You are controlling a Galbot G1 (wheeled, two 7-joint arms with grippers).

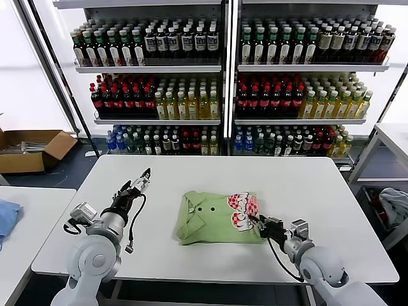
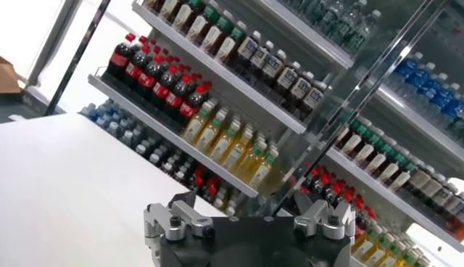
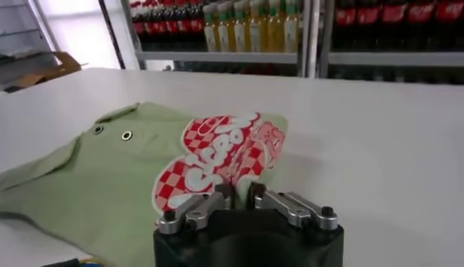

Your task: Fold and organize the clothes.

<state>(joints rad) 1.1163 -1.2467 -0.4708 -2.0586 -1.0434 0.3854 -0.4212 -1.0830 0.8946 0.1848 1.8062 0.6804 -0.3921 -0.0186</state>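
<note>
Moving at near right edge of folded polo shirt (image 1: 220, 218), right gripper (image 1: 260, 224) is low over desk (image 1: 331, 210); jaws nearly together, pinching hem by red-and-white chest print (image 3: 217, 156) or not, cannot tell. Shirt lies just ahead and leftward of those jaws, long axis across desk, collar end toward left arm. Right arm clearly nearer. Left gripper (image 1: 141, 179) raised over desk well left of shirt, jaws spread, empty. Count: one shirt, two visible buttons (image 3: 127, 135), two grippers.
</note>
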